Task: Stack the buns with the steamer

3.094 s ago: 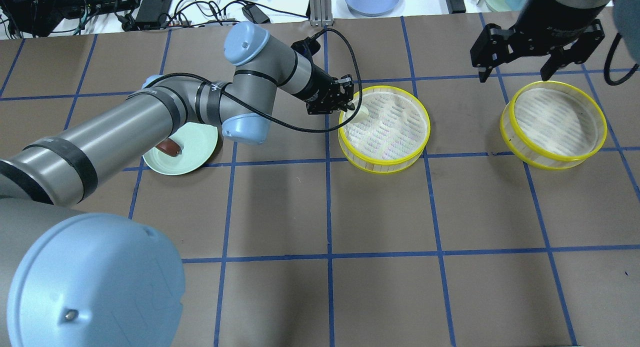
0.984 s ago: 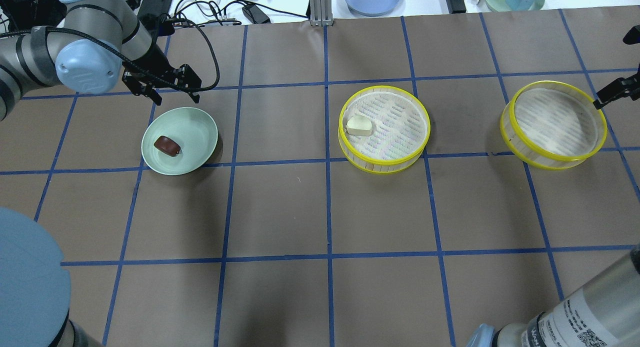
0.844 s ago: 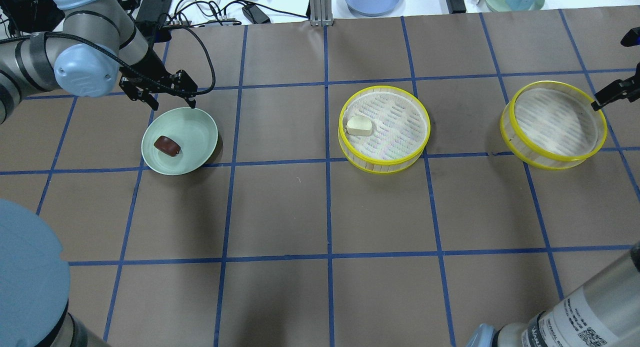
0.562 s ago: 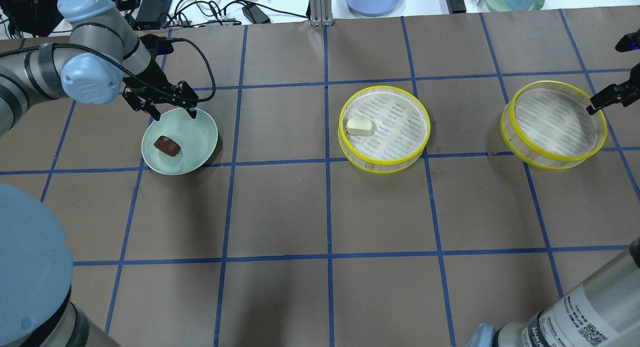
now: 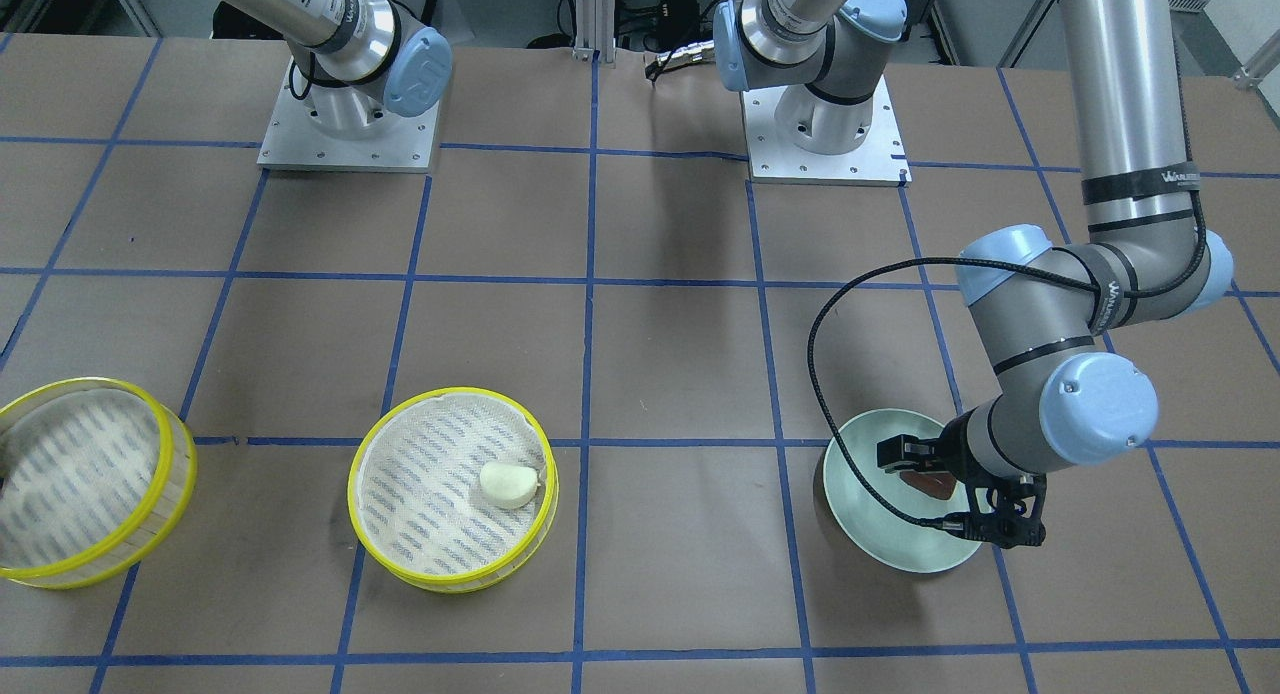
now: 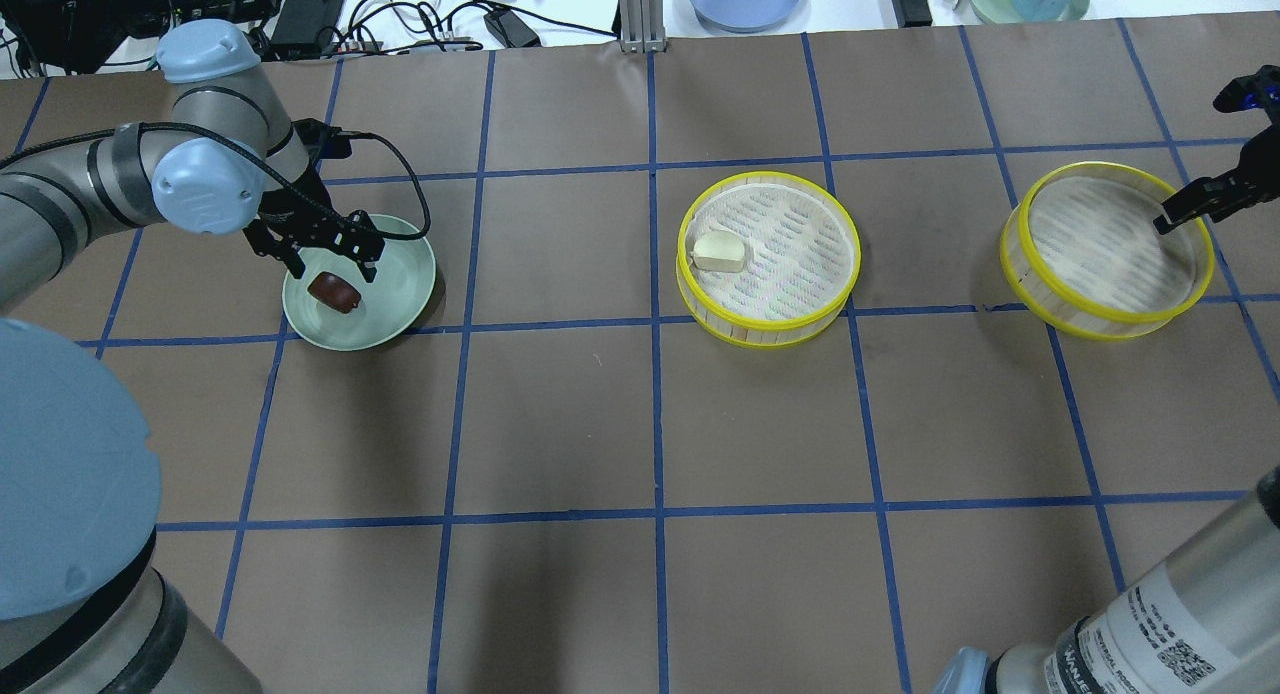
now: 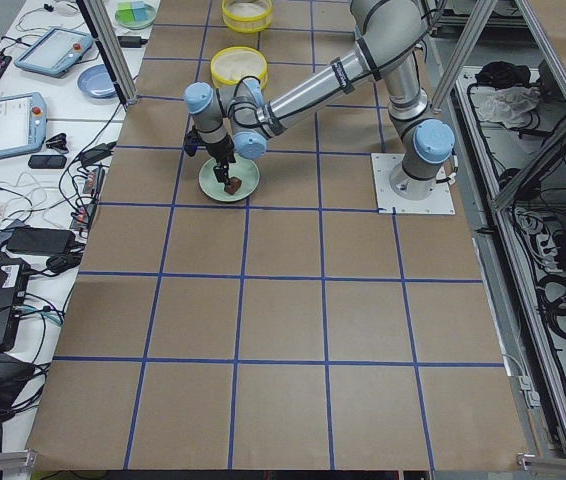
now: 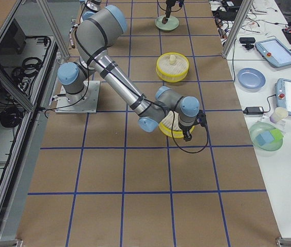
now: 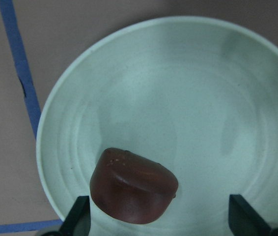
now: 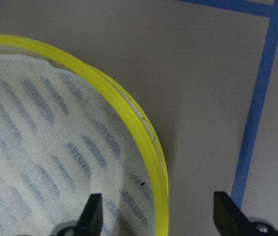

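Black left gripper (image 6: 333, 272) first: what do I have there?

— I see it spread wide and gripping nothing, low over the pale green plate (image 9: 203, 98). The dark reddish-brown bun (image 9: 131, 187) lies between the fingers, at about 7 o'clock on the plate in my wrist view. It is just beside one finger (image 9: 77, 221); whether they touch I cannot tell.

— And my right gripper (image 10: 159, 215)?

— Also spread apart, holding nothing. I see it straddling the yellow rim of the right-hand steamer (image 10: 41, 147), with one finger over the mesh and the other over the brown table (image 10: 203, 73). From overhead that is about the steamer's 2 o'clock edge.

— Where do I find the other bun?

— The cream-white bun (image 6: 718, 251) sits inside the middle steamer (image 6: 790, 244), against the wall at 9 o'clock. That steamer stands between the plate and the right-hand steamer, well apart from both.
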You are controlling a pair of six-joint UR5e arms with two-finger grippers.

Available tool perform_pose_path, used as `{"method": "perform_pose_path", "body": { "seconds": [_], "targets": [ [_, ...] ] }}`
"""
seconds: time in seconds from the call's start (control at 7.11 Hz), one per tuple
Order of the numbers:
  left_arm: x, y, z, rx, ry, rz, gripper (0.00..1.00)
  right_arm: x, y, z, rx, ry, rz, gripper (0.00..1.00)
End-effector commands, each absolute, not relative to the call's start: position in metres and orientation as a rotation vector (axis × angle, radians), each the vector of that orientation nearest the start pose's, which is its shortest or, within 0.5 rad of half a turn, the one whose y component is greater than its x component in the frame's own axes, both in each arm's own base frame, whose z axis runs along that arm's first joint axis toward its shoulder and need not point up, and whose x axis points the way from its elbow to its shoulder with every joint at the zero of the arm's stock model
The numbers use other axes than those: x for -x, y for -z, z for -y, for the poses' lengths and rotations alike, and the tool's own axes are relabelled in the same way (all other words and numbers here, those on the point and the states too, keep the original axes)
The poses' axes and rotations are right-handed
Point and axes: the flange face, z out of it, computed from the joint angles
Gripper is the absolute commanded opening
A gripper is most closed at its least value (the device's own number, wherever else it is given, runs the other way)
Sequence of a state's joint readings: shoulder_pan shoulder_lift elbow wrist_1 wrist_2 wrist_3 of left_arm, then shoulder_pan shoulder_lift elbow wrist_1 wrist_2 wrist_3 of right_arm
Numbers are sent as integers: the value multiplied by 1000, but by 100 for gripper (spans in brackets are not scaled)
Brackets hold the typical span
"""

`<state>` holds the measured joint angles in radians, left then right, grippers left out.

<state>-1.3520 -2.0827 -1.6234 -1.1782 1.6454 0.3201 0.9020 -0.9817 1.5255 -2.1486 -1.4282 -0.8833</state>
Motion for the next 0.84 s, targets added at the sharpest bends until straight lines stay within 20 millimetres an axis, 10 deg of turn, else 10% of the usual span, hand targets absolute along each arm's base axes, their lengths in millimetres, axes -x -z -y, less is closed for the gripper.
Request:
{"method": "perform_pose_path", "body": {
  "seconds": [0.0, 0.28, 0.42, 0.56, 0.7],
  "targets": [
    [-18, -179, 625, -214, -367, -3103, 100, 302, -216, 621, 334, 197, -3041, 43],
    [-18, -161, 629, -262, -340, -3103, 98, 300, -217, 622, 328, 193, -3045, 26],
    [-18, -162, 631, -259, -312, -3105, 41, 300, -216, 622, 323, 178, -3050, 14],
    [-18, -162, 632, -261, -303, -3104, 9, 299, -215, 622, 316, 177, -3048, 9],
    [-19, -171, 635, -262, -275, -3101, 0, 298, -221, 622, 312, 186, -3053, 6]
  ]
}}
